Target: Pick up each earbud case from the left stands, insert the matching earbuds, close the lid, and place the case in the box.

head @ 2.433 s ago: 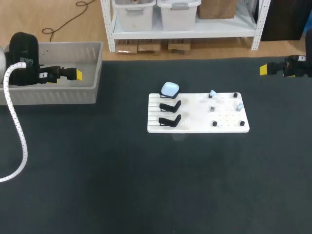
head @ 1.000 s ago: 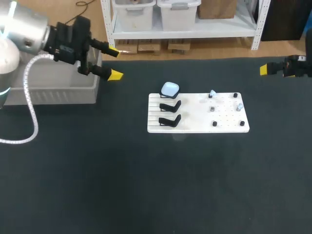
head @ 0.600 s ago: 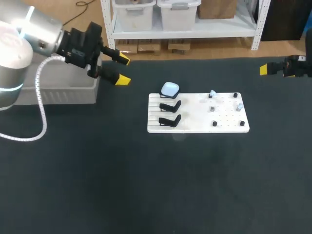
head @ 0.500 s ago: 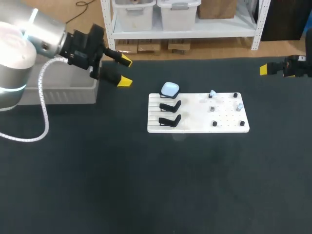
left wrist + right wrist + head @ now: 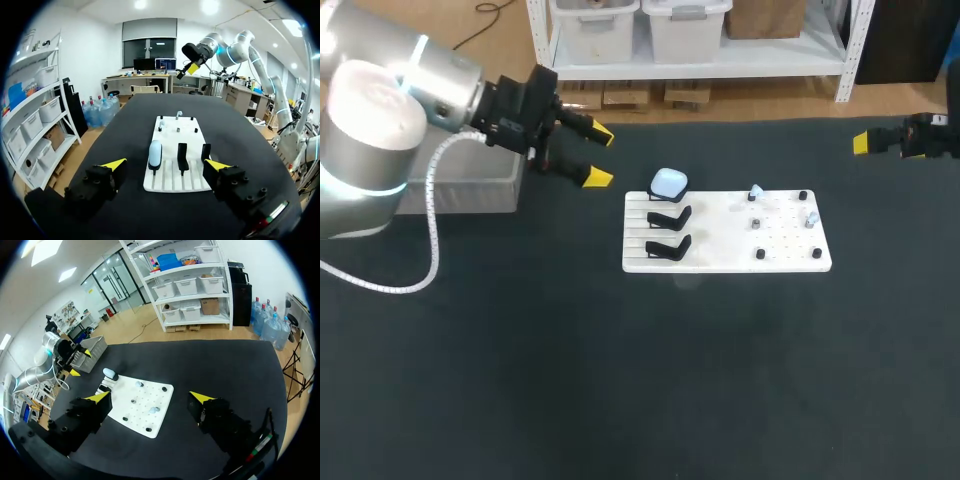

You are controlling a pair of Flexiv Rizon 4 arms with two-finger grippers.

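Dark table (image 5: pixel 620 380) | left gripper (image 5: pixel 600 157) fingers apart, near earbud case (image 5: pixel 668 183) (on white board (image 5: pixel 720 255)) | right gripper (image 5: pixel 150 396) fingers apart

Open tabletop (image 5: pixel 610 212) between left gripper (image 5: pixel 600 157) and board (image 5: pixel 720 257) — stands (image 5: pixel 669 218) beyond

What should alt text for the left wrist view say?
The open left gripper hovers just short of a white board, where a pale blue earbud case sits on one stand beside two empty black stands. Small parts sit farther along the board; the right gripper hangs beyond it.
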